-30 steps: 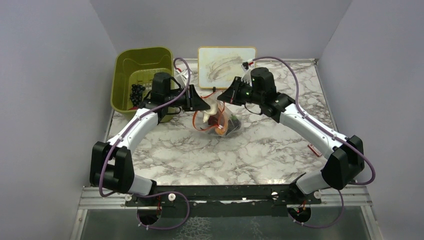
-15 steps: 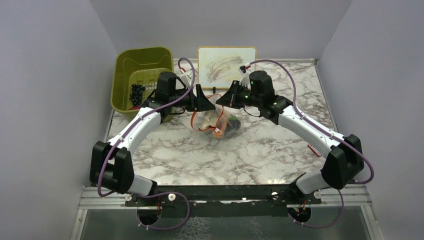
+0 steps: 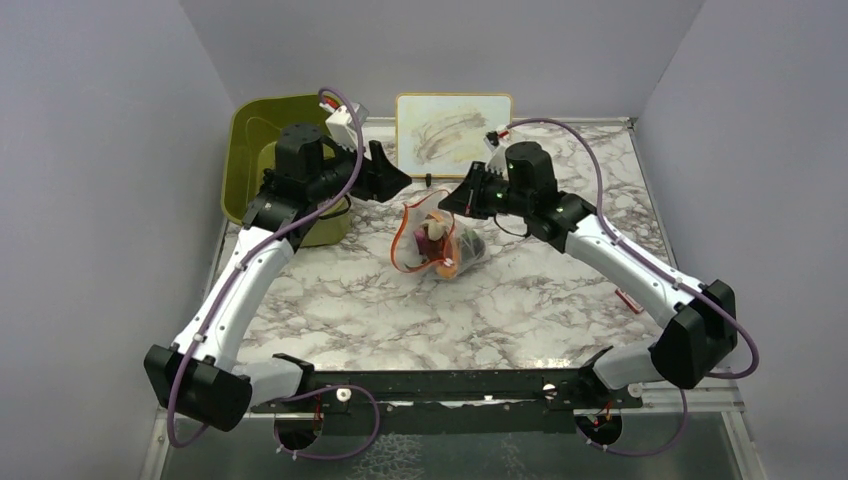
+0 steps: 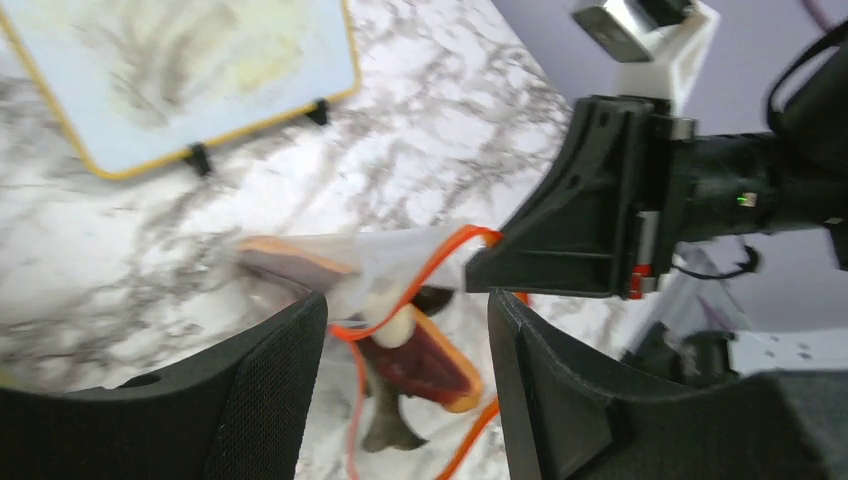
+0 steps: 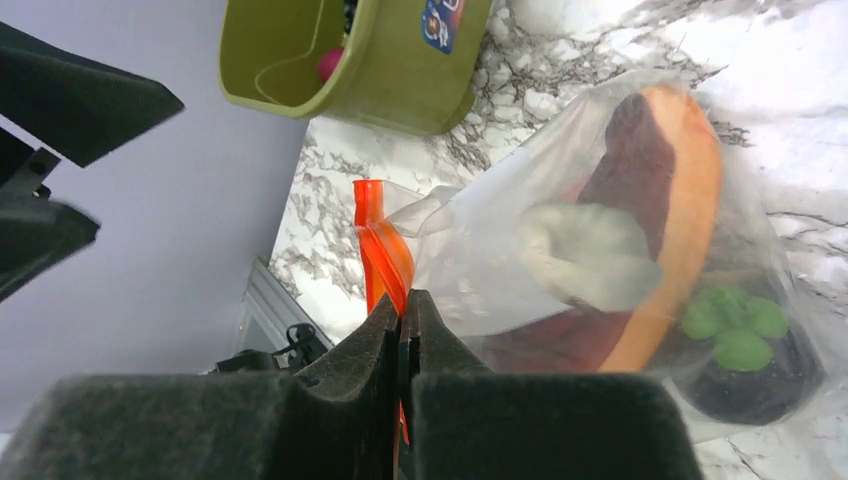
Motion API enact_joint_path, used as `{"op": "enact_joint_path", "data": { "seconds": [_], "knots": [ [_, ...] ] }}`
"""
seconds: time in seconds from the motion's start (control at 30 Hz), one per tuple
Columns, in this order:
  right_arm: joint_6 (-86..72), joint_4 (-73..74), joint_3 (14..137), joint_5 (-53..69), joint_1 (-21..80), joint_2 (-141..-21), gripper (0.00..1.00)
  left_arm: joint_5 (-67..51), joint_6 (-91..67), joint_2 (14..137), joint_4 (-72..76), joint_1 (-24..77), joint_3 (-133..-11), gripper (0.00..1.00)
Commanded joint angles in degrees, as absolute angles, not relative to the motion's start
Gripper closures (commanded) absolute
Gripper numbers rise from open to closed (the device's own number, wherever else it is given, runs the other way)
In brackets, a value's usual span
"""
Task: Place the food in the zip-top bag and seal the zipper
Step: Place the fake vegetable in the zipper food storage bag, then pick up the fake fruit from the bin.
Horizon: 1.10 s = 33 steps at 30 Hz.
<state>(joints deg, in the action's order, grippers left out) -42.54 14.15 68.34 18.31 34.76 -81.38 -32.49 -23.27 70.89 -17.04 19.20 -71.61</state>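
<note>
The clear zip-top bag (image 3: 436, 242) rests on the marble table with its mouth held up. It holds the orange-and-red hot dog (image 5: 672, 190), a pale grey piece (image 5: 585, 255), green pieces (image 5: 735, 330) and a dark piece (image 5: 765, 388). My right gripper (image 3: 449, 199) is shut on the orange-red zipper (image 5: 383, 250) at the bag's mouth; its jaws (image 5: 403, 305) pinch the strip. My left gripper (image 3: 393, 178) is open and empty, above and left of the bag. In the left wrist view its fingers (image 4: 405, 300) frame the bag (image 4: 400, 262) without touching it.
The olive-green bin (image 3: 258, 128) stands at the back left, partly under my left arm; a pink piece (image 5: 330, 62) lies in it. A yellow-edged board (image 3: 453, 128) leans at the back. A small red item (image 3: 630, 298) lies at the right.
My left gripper has pulled back from the bag's mouth, up and toward the bin, and the arm has swung left. My right gripper still holds the zipper.
</note>
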Motion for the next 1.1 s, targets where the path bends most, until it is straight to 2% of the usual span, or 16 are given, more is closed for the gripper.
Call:
{"op": "enact_joint_path", "data": {
  "seconds": [0.0,0.2,0.57,0.93,1.07],
  "knots": [
    [-40.1,16.1,72.1,14.6,34.5,-76.3,0.99,-16.3,-12.8,68.4,-24.0,19.2,-74.6,0.38],
    [-38.9,16.5,66.1,11.2,34.5,-70.8,0.99,1.4,-6.0,66.8,-22.2,19.2,-71.3,0.37],
    [-32.6,22.6,66.9,9.2,34.5,-66.6,0.99,16.8,0.3,69.9,-18.3,18.7,-66.7,0.3],
    [-29.7,24.0,66.1,7.4,34.5,-61.7,0.99,20.7,6.7,76.1,-15.5,7.2,-68.8,0.28],
    [-28.8,24.9,66.3,8.3,34.5,-61.6,0.99,19.3,7.8,80.2,-16.9,3.7,-72.5,0.23]
  ]
}}
